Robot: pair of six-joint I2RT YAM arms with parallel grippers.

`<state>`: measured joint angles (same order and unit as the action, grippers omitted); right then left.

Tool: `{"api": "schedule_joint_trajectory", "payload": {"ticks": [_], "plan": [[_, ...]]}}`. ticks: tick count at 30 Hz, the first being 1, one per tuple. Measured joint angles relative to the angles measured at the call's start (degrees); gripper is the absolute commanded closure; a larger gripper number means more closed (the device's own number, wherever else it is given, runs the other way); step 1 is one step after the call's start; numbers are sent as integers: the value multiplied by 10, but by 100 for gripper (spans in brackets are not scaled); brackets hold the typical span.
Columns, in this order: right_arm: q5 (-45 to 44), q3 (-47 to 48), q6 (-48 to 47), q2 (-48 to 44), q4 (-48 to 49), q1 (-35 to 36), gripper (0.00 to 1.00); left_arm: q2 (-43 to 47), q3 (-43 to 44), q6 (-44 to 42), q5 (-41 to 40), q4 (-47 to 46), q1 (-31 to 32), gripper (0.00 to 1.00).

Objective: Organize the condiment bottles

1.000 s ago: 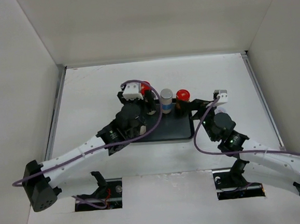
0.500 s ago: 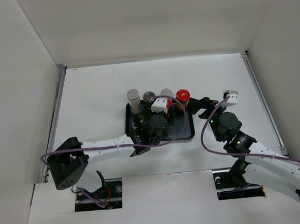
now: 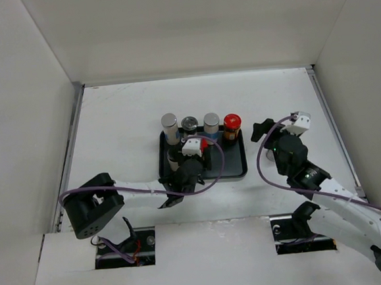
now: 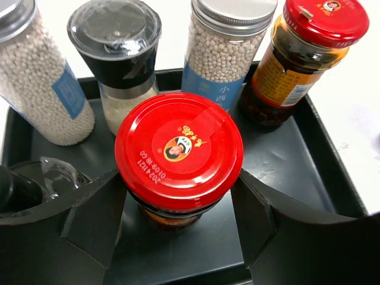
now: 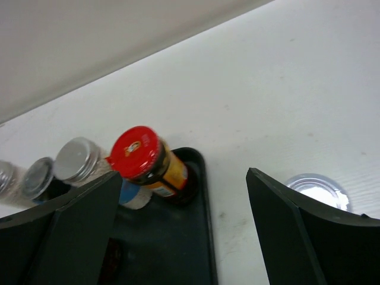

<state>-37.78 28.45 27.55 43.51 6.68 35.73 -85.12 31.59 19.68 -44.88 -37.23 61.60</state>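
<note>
Nearest, the left pincer [image 4: 176, 178] is closed on the red-capped dark glass jar [image 4: 178, 148], with one black finger on each side of the body just under the cap. The jar stands upright, its long axis vertical, in the near row of the flat black rectangular tray [image 4: 285, 157], roughly midway between the tray's left and right edges. I cannot tell whether its base rests on the tray floor.

Directly beyond it stand a black-topped glass grinder [image 4: 116, 53] and a silver-capped cylinder of white pellets with a blue label [image 4: 228, 53]. They are close enough that letting go, I judge, calls for a straight retreat toward the tray's near edge.

The left arm [image 3: 134, 186] lies low, reaching rightward from its base. The right pincer [image 5: 184, 178] hangs wide apart and empty off the tray's right edge. A clear round cap lies close by it on the tabletop [image 5: 267, 89].
</note>
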Motion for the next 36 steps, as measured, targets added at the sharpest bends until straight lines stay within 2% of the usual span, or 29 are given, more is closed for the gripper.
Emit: {"api": "schedule_joint_trajectory", "payload": {"ticks": [3,7,12,19,25,28,33,36], "plan": [[-25,24,10,11,-48,-21,4,-1,-7,12,0,-15,6,46],[-70,33,26,39,-105,-31,1,-1,-16,20,0,-31,13,28],[-103,33,49,66,-168,-61,0,18,-18,31,1,-51,21,13],[-75,33,64,108,-183,-103,0,96,-47,33,13,-73,23,1],[-44,29,82,159,-182,-115,1,152,-73,28,28,-93,23,0],[-37,25,85,177,-181,-119,15,176,-82,18,33,-103,23,0],[-32,25,87,206,-169,-126,45,251,-119,1,31,-119,4,0],[-30,24,87,201,-167,-128,49,309,-152,-2,15,-130,-37,0]]}}
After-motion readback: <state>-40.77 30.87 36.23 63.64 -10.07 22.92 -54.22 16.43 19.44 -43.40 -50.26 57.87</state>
